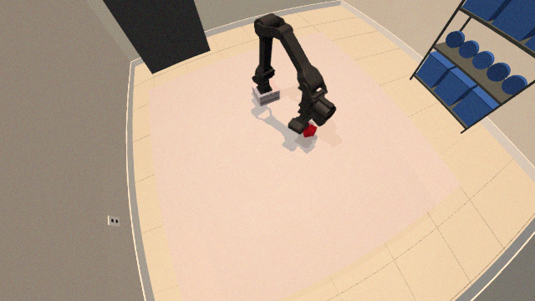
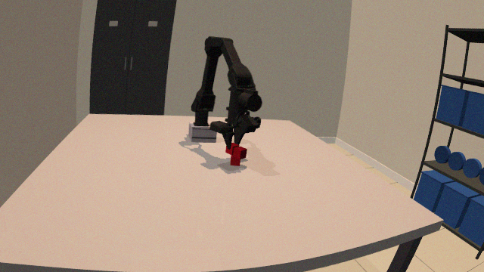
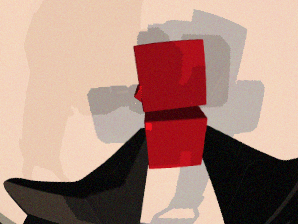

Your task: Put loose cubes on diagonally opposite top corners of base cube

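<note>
My gripper (image 2: 233,145) (image 3: 173,132) is shut on a red loose cube (image 2: 229,149) (image 3: 175,145), with one dark finger on each side. The other red loose cube (image 1: 309,130) (image 2: 242,153) (image 3: 170,75) sits on the red base cube (image 2: 235,162), capping one top corner. Only a small red sliver of the base cube (image 3: 138,93) shows in the wrist view, at the resting cube's left edge. The held cube is close beside the resting cube, on the arm's side, at about its height. Whether it touches the base cube is hidden.
The arm's grey base block (image 1: 268,99) (image 2: 203,134) stands on the pale table (image 1: 251,209) (image 2: 189,211) behind the cubes. The arm arches over from it. A shelf rack (image 1: 449,98) (image 2: 429,143) with blue boxes and drums stands beyond the table at the right.
</note>
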`<state>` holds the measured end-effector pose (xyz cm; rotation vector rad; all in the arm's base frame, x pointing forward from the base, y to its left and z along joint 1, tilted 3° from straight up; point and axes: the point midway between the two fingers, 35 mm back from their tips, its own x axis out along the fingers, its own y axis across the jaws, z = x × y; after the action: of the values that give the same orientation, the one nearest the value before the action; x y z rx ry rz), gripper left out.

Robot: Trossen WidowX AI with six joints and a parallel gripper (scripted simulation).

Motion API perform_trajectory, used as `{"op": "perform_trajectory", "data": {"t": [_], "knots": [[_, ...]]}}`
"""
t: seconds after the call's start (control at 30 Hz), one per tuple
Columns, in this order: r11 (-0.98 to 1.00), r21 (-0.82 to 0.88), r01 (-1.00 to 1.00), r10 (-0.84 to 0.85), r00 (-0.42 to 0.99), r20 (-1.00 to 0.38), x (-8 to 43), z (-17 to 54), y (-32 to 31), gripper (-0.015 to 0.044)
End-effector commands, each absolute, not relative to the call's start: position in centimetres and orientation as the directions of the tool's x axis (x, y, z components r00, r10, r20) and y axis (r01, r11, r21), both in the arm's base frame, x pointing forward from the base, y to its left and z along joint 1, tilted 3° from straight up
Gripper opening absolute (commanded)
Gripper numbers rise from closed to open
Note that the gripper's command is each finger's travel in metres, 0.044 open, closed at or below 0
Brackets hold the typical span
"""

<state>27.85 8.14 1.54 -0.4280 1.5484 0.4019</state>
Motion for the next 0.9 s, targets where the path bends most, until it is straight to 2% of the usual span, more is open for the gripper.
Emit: {"op": "perform_trajectory", "data": {"t": [0.0, 0.4, 0.53, 0.87], "knots": [[0.867, -0.005, -0.499, -0.015, -0.016, -1.0, 27.8, 1.4, 8.2, 0.0105], [0.867, -0.005, -0.499, -0.015, -0.016, -1.0, 27.8, 1.4, 8.2, 0.0105], [0.867, -0.005, -0.499, -0.015, -0.016, -1.0, 27.8, 1.4, 8.2, 0.0205], [0.864, -0.011, -0.503, -0.021, -0.015, -1.0, 27.8, 2.4, 8.1, 0.0205]]}}
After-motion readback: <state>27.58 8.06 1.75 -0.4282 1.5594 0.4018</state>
